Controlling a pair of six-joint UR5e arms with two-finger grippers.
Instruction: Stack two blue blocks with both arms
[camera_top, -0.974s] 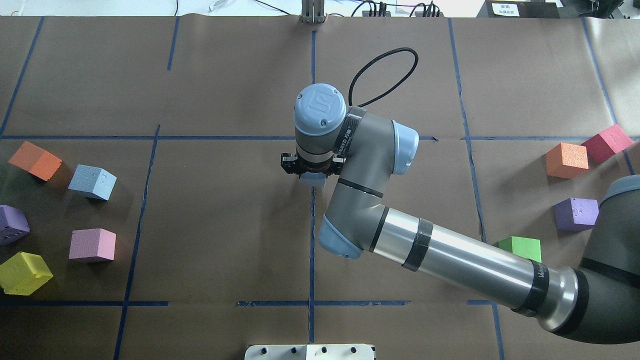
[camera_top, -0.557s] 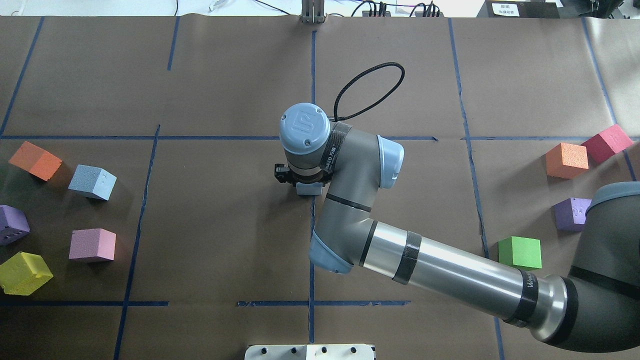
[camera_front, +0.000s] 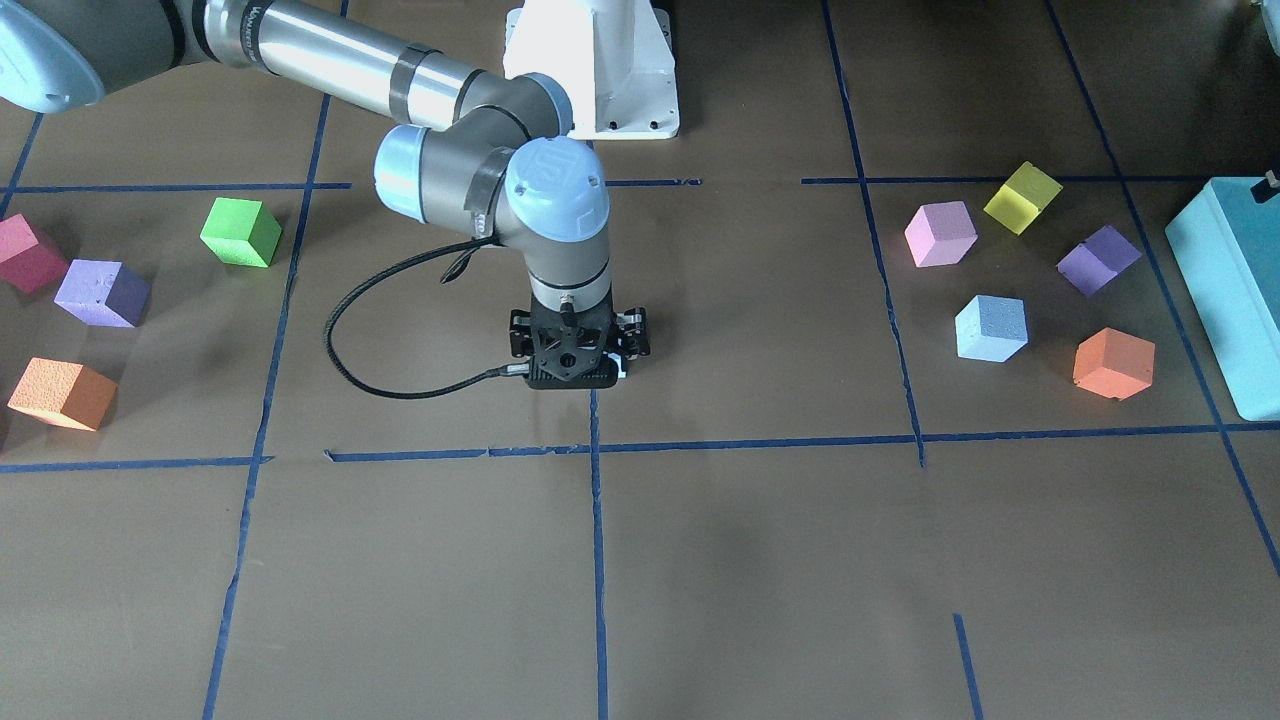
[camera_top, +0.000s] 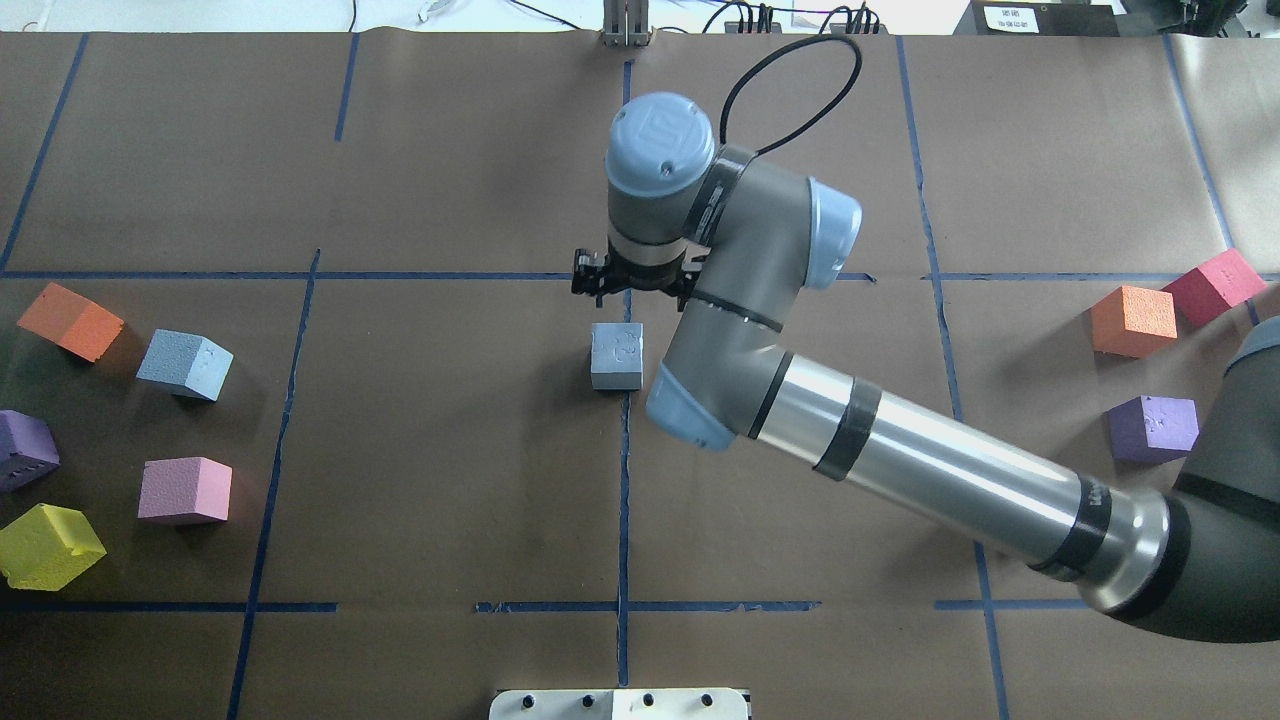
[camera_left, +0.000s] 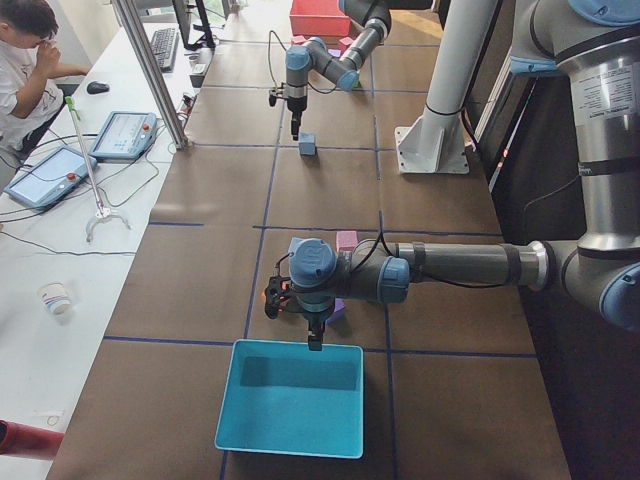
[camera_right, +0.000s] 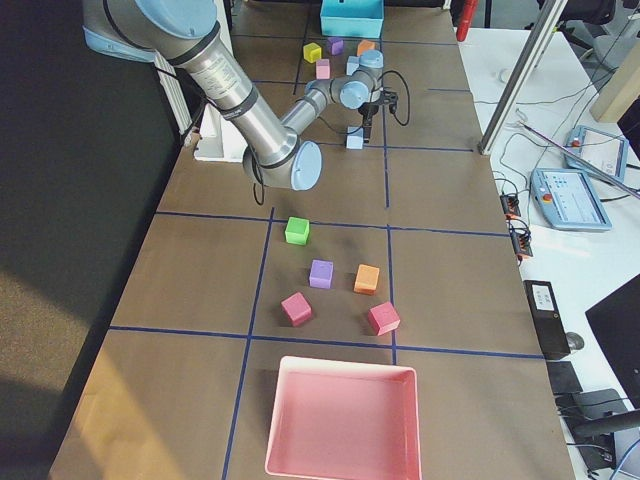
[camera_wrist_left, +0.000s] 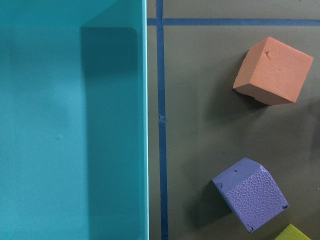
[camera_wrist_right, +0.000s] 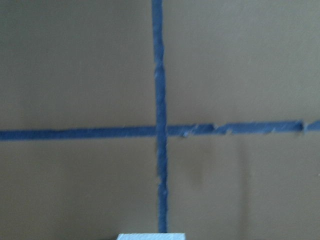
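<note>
Sky-blue foam cube (camera_top: 616, 355) stands mid-table, free of the right gripper (camera_top: 631, 288), jaws spread; the left gripper (camera_left: 315, 342), empty, its jaw opening unreadable, should next fetch the other sky-blue foam cube (camera_top: 184, 364).

Right arm (camera_top: 930, 480): grey tubes, silver forearm, light-blue joint caps (camera_top: 660, 145), black cable (camera_front: 329, 335).

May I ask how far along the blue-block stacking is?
Done: one blue block sits alone at the centre of the table, free of the right gripper just above it. In hand: nothing that shows; the left gripper hangs over the turquoise box. Left: the second blue block, lying among the coloured cubes on the left side, needs picking up and stacking on top.
</note>
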